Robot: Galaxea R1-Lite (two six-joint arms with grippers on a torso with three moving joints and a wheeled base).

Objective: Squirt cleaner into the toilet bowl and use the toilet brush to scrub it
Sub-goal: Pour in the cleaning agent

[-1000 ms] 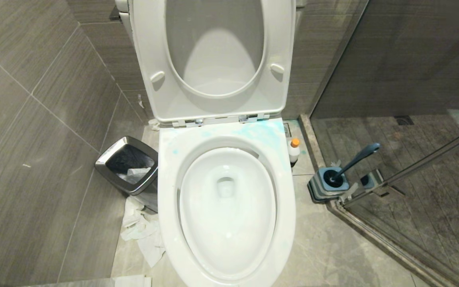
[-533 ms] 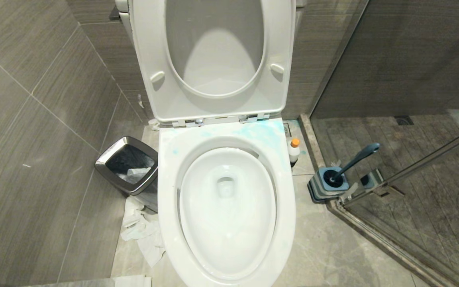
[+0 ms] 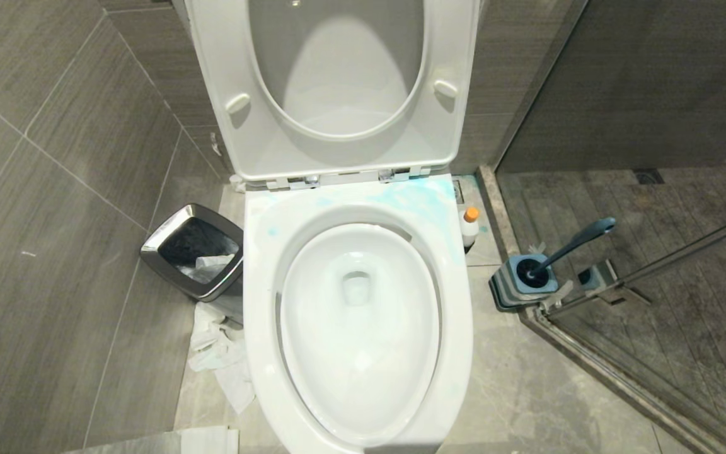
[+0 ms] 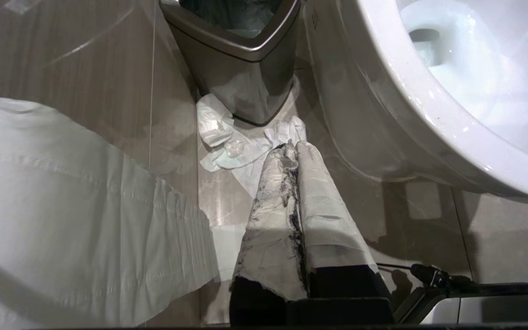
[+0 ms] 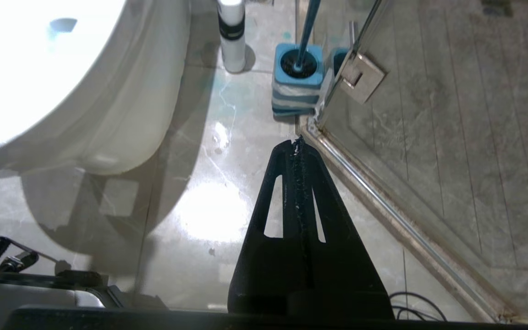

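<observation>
Grey tiled walls (image 3: pixel 54 126), glass shower door (image 3: pixel 684 302)

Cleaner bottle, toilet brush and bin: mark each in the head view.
cleaner bottle (image 3: pixel 469 228), head view, white body under the orange cap
toilet brush (image 3: pixel 574 244), head view, middle of the slanted handle
bin (image 3: pixel 162 235), head view, steel rim

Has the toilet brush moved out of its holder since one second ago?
No. The toilet brush stands in its holder beside the glass door's hinge, as before. The whole head view shifted together, so the camera moved, not the brush.
</observation>
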